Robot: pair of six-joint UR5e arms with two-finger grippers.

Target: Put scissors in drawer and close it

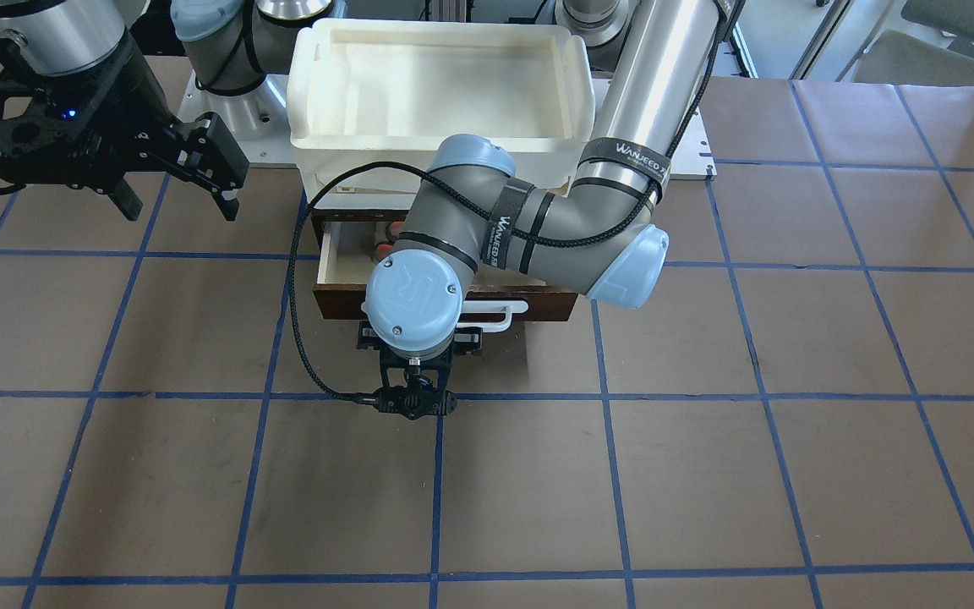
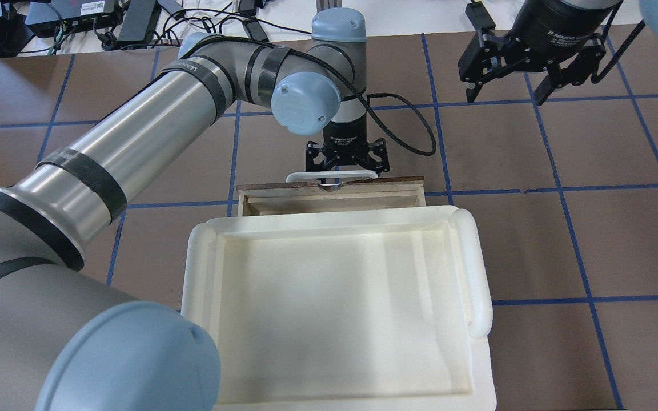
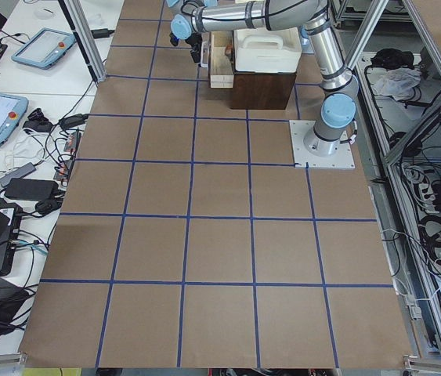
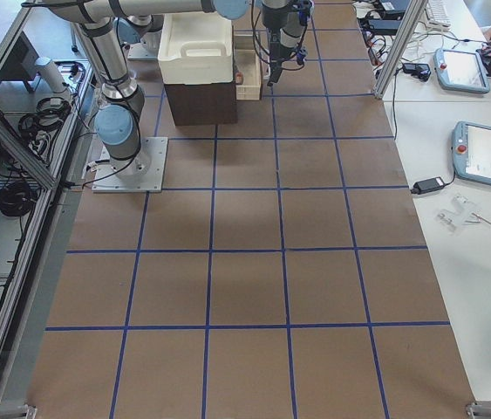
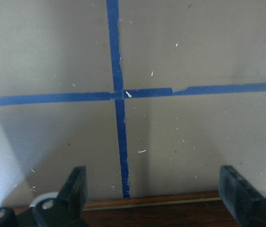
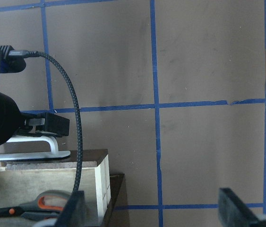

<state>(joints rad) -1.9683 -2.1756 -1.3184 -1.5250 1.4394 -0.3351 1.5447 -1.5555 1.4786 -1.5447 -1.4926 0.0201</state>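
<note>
Right end effector (image 6: 150,195) wrist view: scissors (image 6: 33,206) inside drawer (image 6: 52,182)

"Table (image 1: 749,482) is brown all over, gridded with blue tape lines (image 1: 707,397)."

"What's sitting on it?"

"A dark brown cabinet (image 3: 263,92) by the robot's edge, standing between two white base plates, one (image 3: 298,159) on the left, another (image 4: 153,179) on the right."

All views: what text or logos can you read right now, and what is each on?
"WANJEED": two black straps on the left arm.
"UR": blue joint cap at that arm's wrist.
"2F Adaptive Gripper": body of the right tool.
Label on the left tool: too blurred to read.
</note>
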